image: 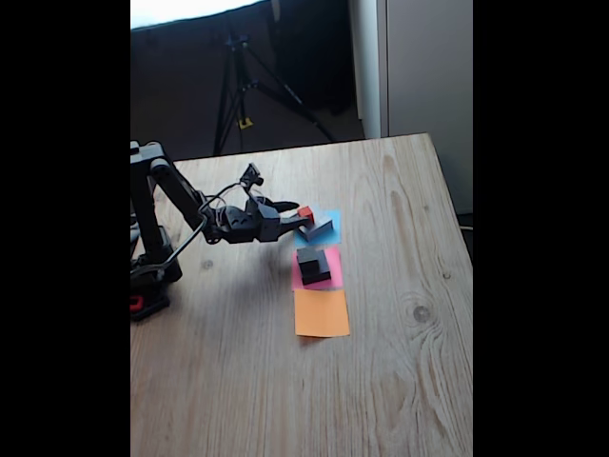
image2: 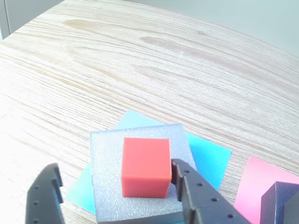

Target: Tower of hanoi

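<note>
A tiny red cube (image2: pixel 145 166) (image: pixel 305 213) sits on the large flat grey block (image2: pixel 106 177) (image: pixel 320 229), which lies on a blue paper square (image2: pixel 210 158) (image: pixel 331 218). My gripper (image2: pixel 114 170) (image: pixel 291 215) is open, its fingers standing either side of the red cube. In the wrist view the right finger (image2: pixel 194 196) is close beside the cube and the left finger (image2: pixel 44 198) stands well off it. On the pink square (image: pixel 335 267) (image2: pixel 254 186) a small black cube (image: pixel 309 256) rests on the medium black block (image: pixel 317 275) (image2: pixel 280 200).
An orange paper square (image: pixel 322 312) lies bare in front of the pink one. The arm's base (image: pixel 147 276) stands at the table's left edge. A tripod (image: pixel 238 86) stands on the floor beyond the wooden table (image: pixel 409 362).
</note>
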You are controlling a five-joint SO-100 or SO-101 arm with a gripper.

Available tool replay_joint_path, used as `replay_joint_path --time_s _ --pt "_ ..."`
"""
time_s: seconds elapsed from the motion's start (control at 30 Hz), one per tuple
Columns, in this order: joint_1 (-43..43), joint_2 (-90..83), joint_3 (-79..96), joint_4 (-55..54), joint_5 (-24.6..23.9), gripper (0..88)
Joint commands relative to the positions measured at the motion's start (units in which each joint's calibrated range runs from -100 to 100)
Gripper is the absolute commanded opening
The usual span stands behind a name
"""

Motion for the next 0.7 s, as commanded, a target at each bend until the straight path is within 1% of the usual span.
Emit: replay_joint_path --time_s 0.0,0.13,0.23,0.33,0.37,0.43,0.53,0.57,0.63,0.67 --pt "0.0 -3.9 -1.6 -1.2 -1.8 32.3" --pt "0.4 -9.0 -1.5 3.0 -1.9 31.8" --pt "1.4 -16.0 -1.4 11.1 -2.1 30.5" --pt "2.5 -25.3 -0.4 21.1 0.2 27.5" --pt "2.8 -28.6 -0.2 25.4 1.2 25.7" --pt "3.4 -35.7 -0.5 34.1 1.4 17.9" --pt "4.3 -44.7 -2.2 47.7 1.7 8.9" --pt "4.6 -47.0 -2.7 51.1 1.7 7.7" --pt "5.2 -52.0 -3.5 57.9 1.7 1.9" --pt "5.5 -54.0 -4.6 61.7 1.7 0.4"
